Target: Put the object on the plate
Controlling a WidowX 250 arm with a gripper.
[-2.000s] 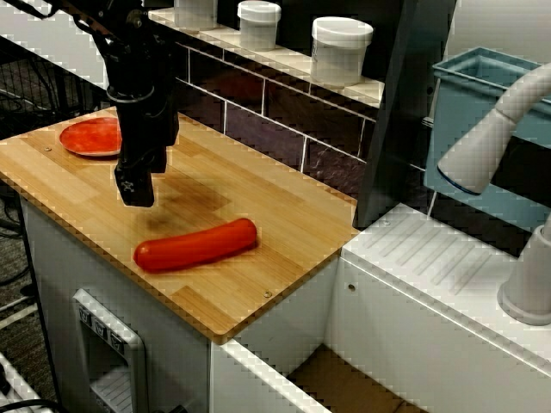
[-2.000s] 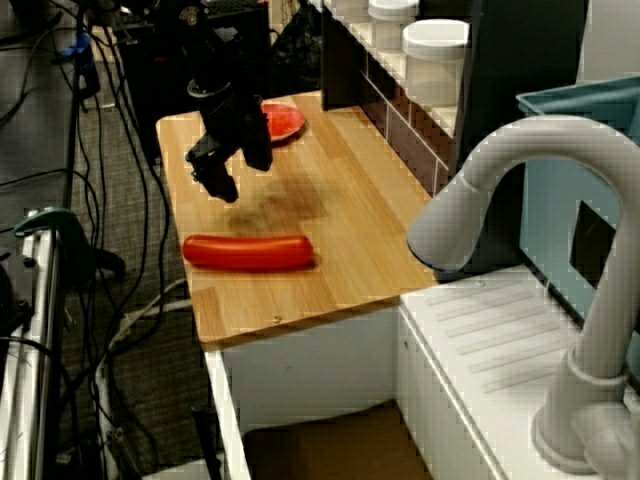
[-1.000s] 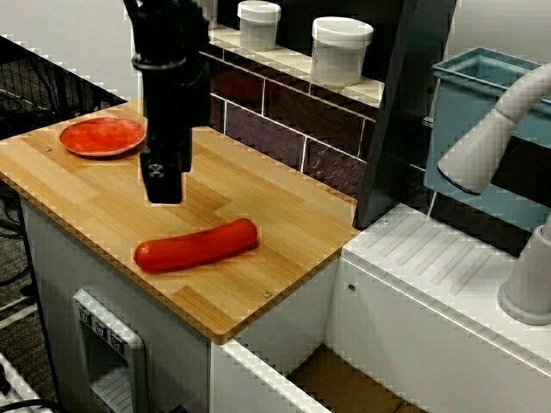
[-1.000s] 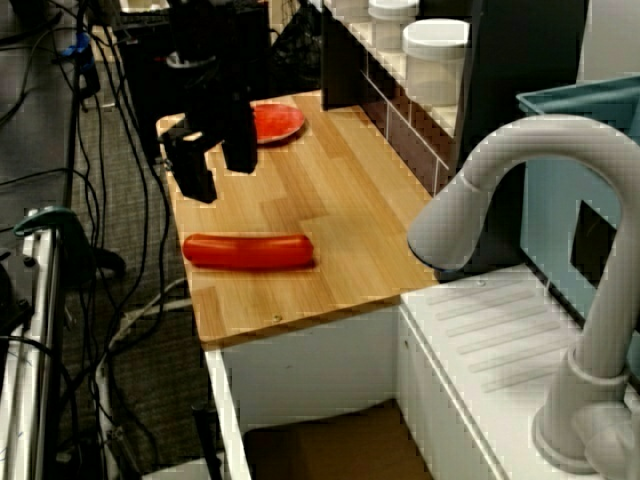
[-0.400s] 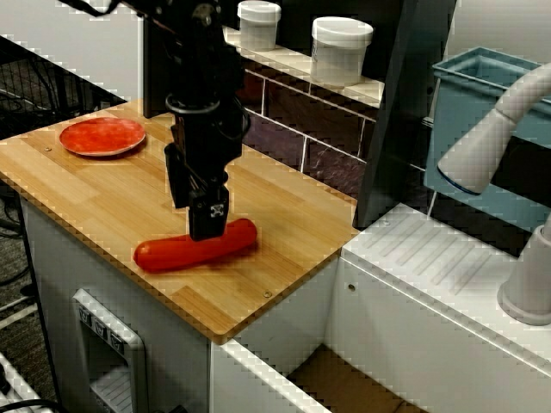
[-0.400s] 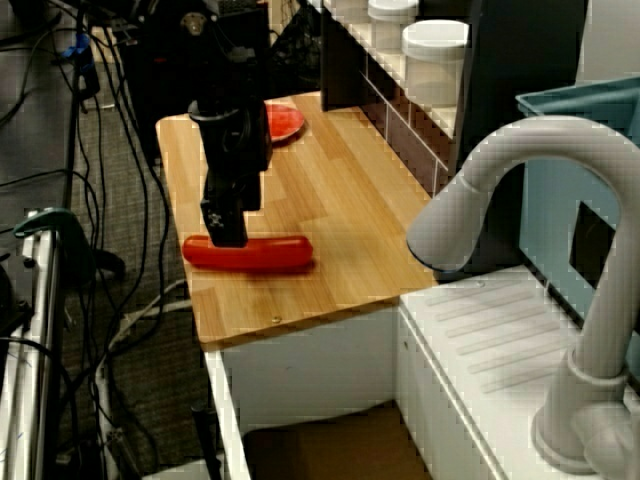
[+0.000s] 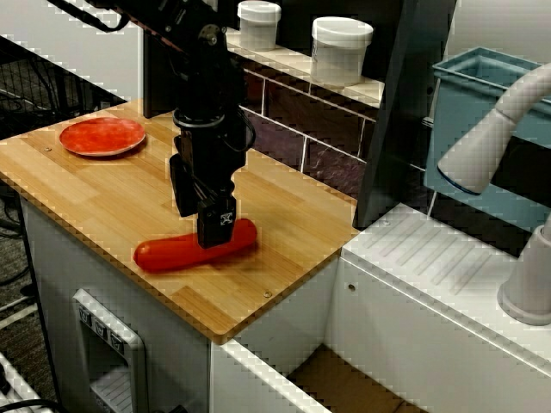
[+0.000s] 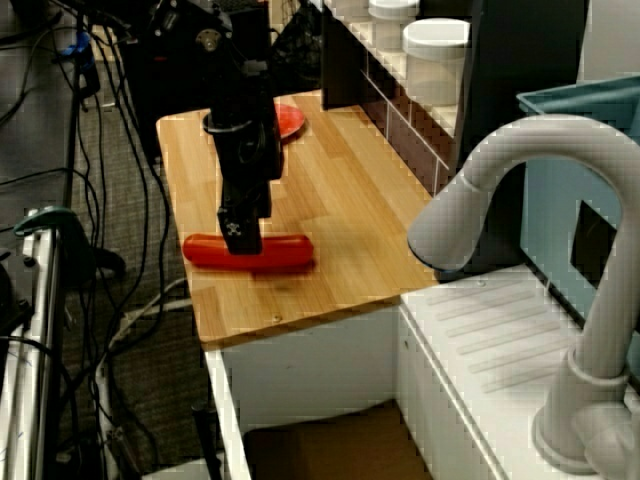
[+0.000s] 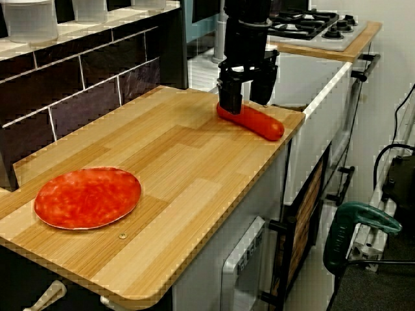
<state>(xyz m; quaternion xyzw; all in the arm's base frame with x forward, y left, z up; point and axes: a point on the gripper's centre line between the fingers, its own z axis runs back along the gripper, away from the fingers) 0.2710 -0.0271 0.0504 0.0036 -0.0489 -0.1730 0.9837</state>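
The object, a glossy red-orange sausage (image 7: 168, 252), lies on the wooden counter near its front right corner, also seen as the sausage (image 9: 262, 124) and the sausage (image 8: 285, 252). My gripper (image 7: 204, 222) is low over its right half, open, with one finger (image 9: 228, 103) on each side of it. The jaws straddle the sausage and do not look closed on it. The red plate (image 7: 102, 136) sits at the far left of the counter, well away from the gripper; the plate (image 9: 87, 196) is bare, and the plate (image 8: 291, 121) is partly hidden by the arm.
White lidded jars (image 7: 341, 49) stand on the tiled ledge behind the counter. A dark upright panel (image 7: 405, 112) bounds the counter's right side, with a grey faucet (image 7: 491, 138) and white sink unit beyond. The counter edge (image 7: 225, 331) is close to the sausage.
The gripper travelled from beside the plate across the counter to the sausage, now straddling it. Sausage and plate have not moved.
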